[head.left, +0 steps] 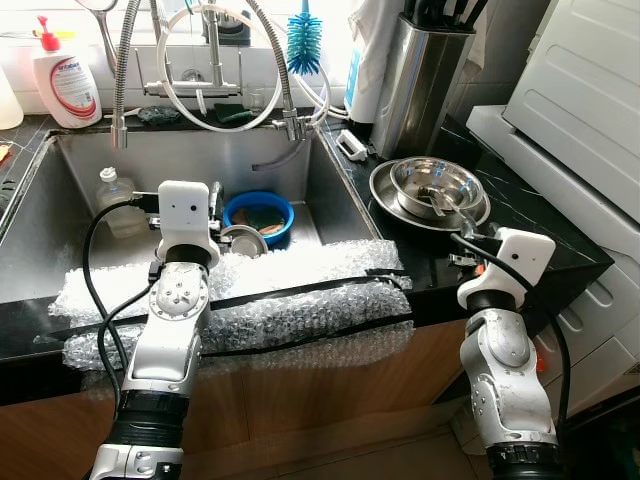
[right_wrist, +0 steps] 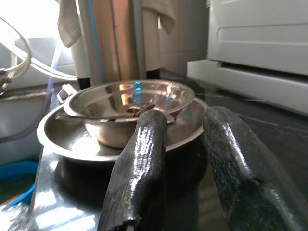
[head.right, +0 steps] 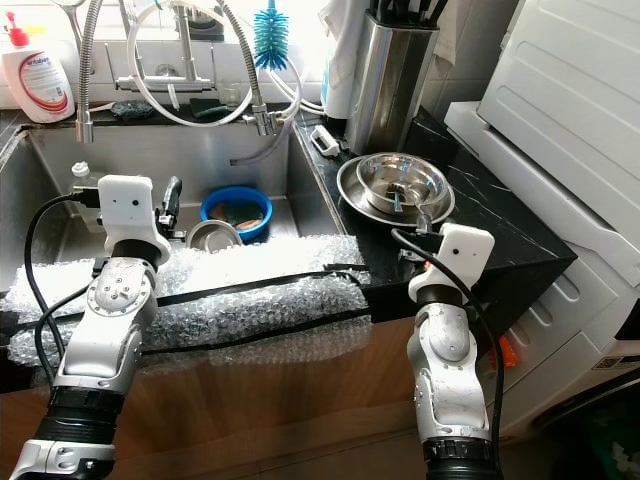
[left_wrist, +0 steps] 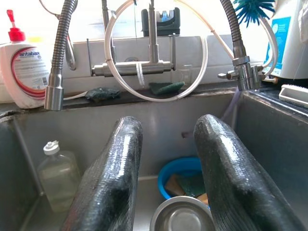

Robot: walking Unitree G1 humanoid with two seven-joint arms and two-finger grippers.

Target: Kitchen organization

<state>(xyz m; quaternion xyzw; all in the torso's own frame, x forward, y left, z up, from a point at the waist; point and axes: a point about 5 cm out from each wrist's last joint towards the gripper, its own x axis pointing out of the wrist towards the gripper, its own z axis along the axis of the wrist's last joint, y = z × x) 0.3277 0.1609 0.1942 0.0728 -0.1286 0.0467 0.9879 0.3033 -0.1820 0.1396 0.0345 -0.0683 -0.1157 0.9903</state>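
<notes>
In the sink (head.left: 60, 230) lie a blue bowl (head.left: 259, 213) holding a sponge, a small steel bowl (head.left: 243, 240) in front of it, and a clear bottle (head.left: 118, 200) at the left. My left gripper (left_wrist: 168, 130) hangs open over the sink's front, just above the small steel bowl (left_wrist: 183, 216), with nothing between its fingers. On the black counter a steel bowl (head.left: 436, 183) with a utensil inside sits in a wide steel plate (head.left: 385, 200). My right gripper (right_wrist: 185, 120) is open, low on the counter, close to the plate's rim (right_wrist: 72, 144).
Bubble wrap (head.left: 300, 290) covers the sink's front edge. Faucet hoses (head.left: 200, 60), a soap bottle (head.left: 65, 75) and a blue brush (head.left: 303, 40) line the back. A steel knife holder (head.left: 420, 75) stands behind the plate. A white appliance (head.left: 590, 110) borders the counter on the right.
</notes>
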